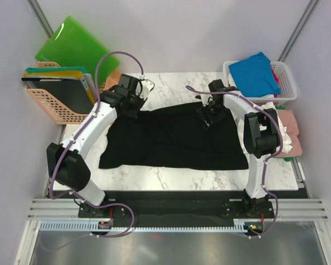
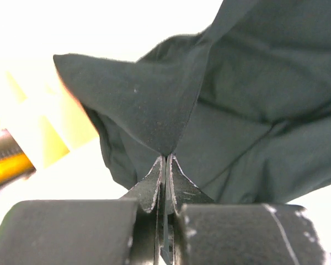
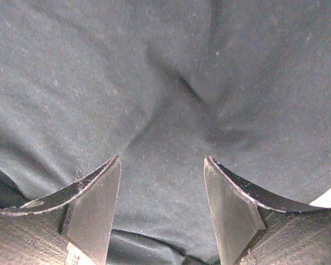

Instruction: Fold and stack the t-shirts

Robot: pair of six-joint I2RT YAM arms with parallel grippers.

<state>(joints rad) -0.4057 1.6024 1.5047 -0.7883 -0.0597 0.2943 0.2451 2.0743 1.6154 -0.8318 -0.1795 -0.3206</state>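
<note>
A large black t-shirt [image 1: 176, 141] lies spread across the marble table [image 1: 171, 179]. My left gripper [image 1: 133, 104] is at the shirt's far left corner. In the left wrist view it [image 2: 166, 157] is shut on a pinched fold of the black cloth [image 2: 254, 110], which rises in a peak above the jaws. My right gripper [image 1: 207, 117] hovers over the far right part of the shirt. Its jaws [image 3: 163, 160] stand open just above the black fabric [image 3: 154, 83], which fills that view. A bright blue t-shirt [image 1: 255, 72] lies in the basket at the back right.
A white basket [image 1: 287, 88] stands at the far right corner. Pink [image 1: 292, 120] and white [image 1: 283, 139] cloth is piled beside the table's right edge. At the left stand a peach basket [image 1: 49, 107] with folders and green plastic boards [image 1: 71, 47].
</note>
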